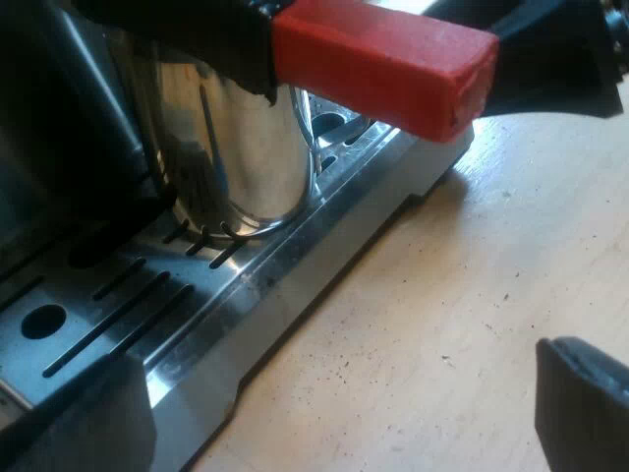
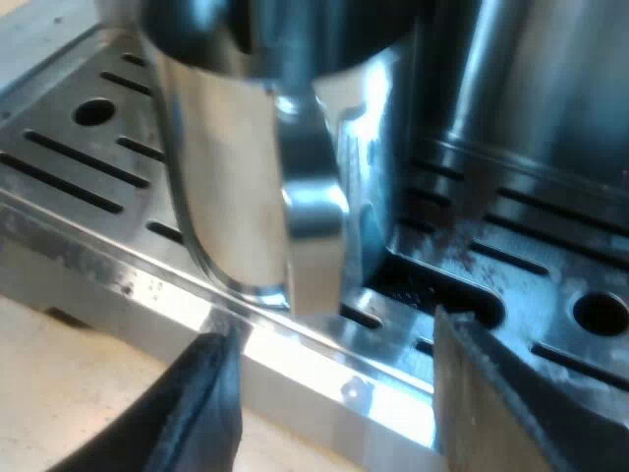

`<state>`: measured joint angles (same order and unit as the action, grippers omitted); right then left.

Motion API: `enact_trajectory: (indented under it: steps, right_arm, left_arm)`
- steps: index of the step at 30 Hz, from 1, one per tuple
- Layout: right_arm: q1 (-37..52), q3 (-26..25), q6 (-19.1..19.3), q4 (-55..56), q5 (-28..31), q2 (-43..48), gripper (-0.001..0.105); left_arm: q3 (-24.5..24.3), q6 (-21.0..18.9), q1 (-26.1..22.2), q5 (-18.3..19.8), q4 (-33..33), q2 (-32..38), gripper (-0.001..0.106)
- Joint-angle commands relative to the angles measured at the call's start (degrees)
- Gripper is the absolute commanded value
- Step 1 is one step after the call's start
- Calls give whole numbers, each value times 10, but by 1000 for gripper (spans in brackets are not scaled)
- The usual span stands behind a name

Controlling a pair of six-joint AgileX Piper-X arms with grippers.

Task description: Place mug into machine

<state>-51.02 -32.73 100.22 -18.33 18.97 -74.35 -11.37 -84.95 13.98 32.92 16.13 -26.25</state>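
On the machine's drip tray (image 1: pixel 108 295), under the holder's red end (image 1: pixel 383 64), the steel mug (image 2: pixel 236 167) stands upright, facing the right gripper (image 2: pixel 344 393), whose fingers are spread empty just before it, seemingly nearer than the equally spread, empty left gripper (image 1: pixel 339 408).

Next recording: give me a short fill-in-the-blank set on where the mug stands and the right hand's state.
1. The metal mug stands on the machine's slotted drip ____.
2. Above the mug, the holder's handle ends in ____.
3. The right hand has its fingers ____ and holds nothing.
Missing words: tray; red; open.
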Motion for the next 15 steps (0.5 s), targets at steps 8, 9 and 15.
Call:
enact_trajectory:
  steps: [8,9,15]
  right_arm:
    - [2,13,-2,-180,4,-81,48]
    - [2,13,-2,-189,5,-88,48]
    - [4,-16,-2,-235,5,-153,48]
  left_arm:
    - [-1,-1,3,8,-7,0,80]
    - [-1,-1,3,8,-7,0,80]
    - [-1,-1,3,8,-7,0,80]
